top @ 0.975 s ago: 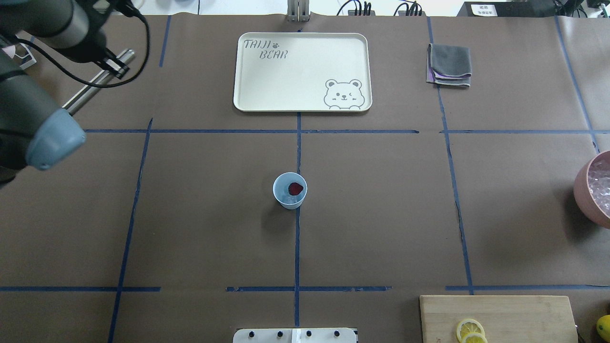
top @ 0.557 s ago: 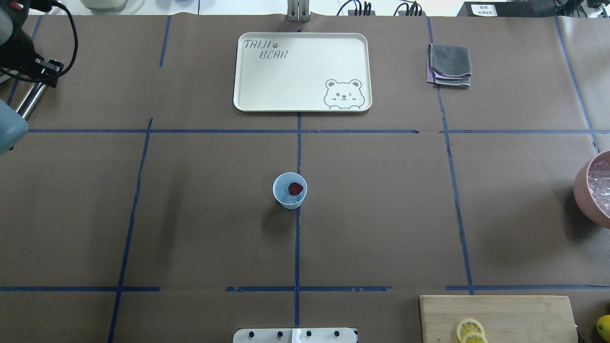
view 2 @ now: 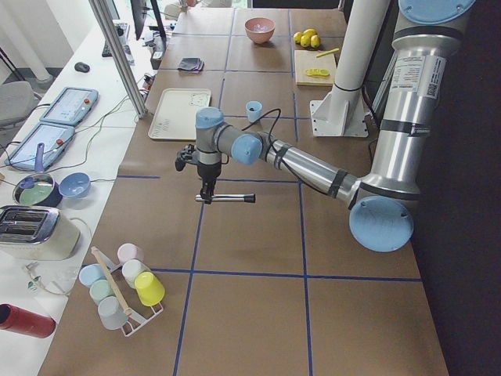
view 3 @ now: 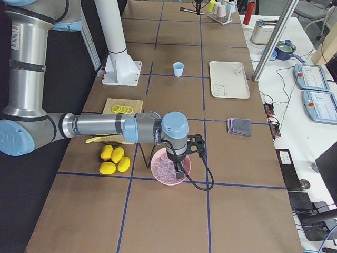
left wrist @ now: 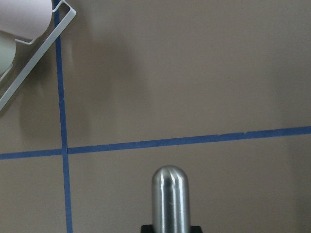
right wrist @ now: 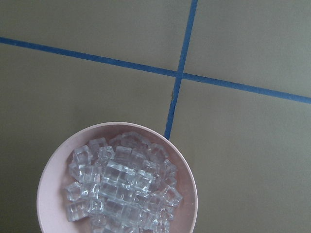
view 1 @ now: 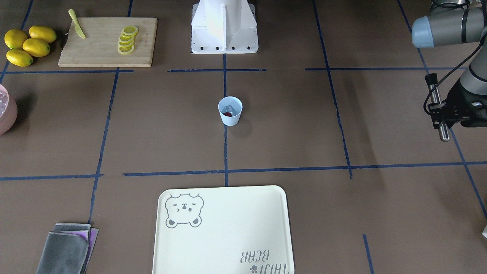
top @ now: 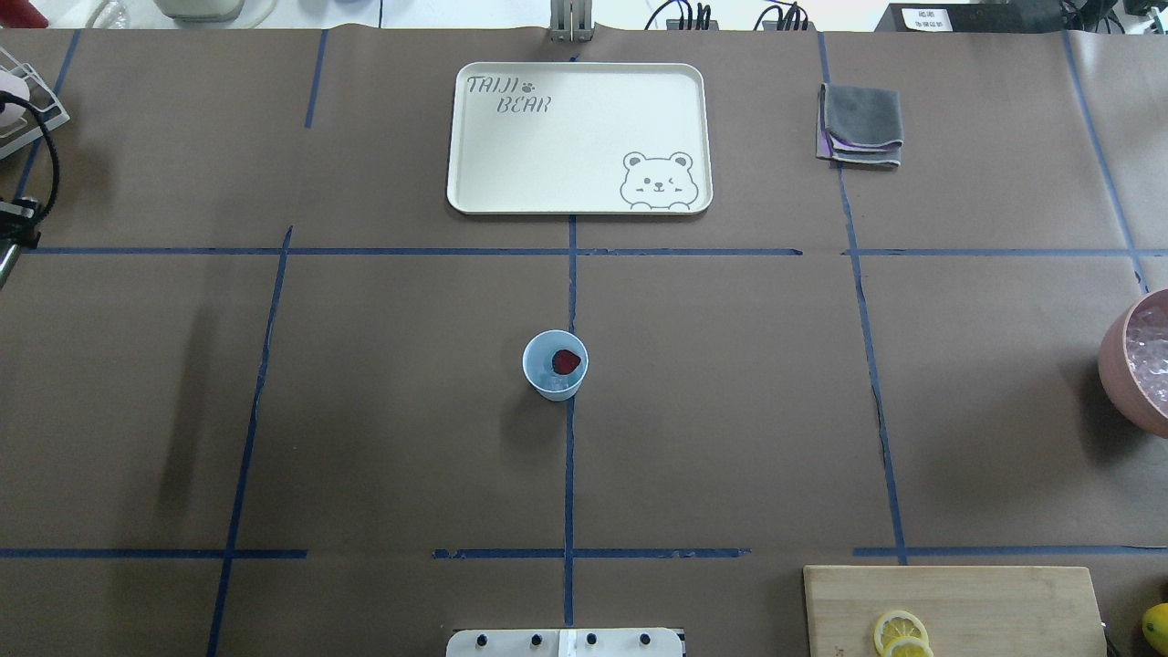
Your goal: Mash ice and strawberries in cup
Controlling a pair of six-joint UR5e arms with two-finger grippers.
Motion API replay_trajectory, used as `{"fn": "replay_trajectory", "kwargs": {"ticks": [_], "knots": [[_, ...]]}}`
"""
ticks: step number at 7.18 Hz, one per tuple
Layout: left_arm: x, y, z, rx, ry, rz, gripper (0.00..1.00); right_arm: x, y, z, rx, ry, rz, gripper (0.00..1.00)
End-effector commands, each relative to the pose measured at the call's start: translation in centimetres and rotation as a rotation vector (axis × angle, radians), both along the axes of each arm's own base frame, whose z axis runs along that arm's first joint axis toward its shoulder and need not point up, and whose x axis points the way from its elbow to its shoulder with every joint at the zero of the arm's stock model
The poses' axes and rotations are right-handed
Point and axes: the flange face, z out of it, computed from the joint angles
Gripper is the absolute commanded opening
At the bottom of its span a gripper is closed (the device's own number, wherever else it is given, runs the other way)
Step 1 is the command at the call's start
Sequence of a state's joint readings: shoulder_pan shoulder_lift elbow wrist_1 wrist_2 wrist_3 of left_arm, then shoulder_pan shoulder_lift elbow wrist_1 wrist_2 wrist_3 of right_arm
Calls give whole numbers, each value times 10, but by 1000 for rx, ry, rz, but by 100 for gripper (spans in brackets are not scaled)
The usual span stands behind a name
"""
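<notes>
To the cup's far left, the left end effector is clamped on a steel rod held above the counter. Far right of the cup, the right end effector hangs over a pink bowl of cubes; its opening cannot be told. Inside the cup lie the strawberry and the ice.

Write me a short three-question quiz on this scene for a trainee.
1. True or false: the cup stands on the tray.
2. What does the left gripper hold? A a knife; B a metal rod; C a lemon slice.
3. Fill in: the pink bowl in the right wrist view is full of ____.
Key: 1 false; 2 B; 3 ice cubes.
</notes>
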State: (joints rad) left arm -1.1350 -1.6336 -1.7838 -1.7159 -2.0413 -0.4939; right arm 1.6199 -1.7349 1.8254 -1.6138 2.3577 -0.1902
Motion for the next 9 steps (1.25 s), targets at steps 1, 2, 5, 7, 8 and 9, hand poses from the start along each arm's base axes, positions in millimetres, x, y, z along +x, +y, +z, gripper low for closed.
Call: {"fn": "replay_trajectory", "kwargs": {"ticks": [1,2,5,7,8,9], "knots": [[-3,10,72,27,29,-21,5,0,0,0,0,0,0,100],[-3,9,102,35,34,-23,5,0,0,0,0,0,0,100],[0,11,148,12,81,-117,5,0,-1,-1,3,0,0,100],[-2,18,167,7,72,-108,5,0,-1,-1,3,0,0,100],[-1,20,175,37,85,-101,5,0,-1,-1,3,2,0,100],[6,22,177,55,97,-86,5,0,-1,-1,3,2,0,100]]}}
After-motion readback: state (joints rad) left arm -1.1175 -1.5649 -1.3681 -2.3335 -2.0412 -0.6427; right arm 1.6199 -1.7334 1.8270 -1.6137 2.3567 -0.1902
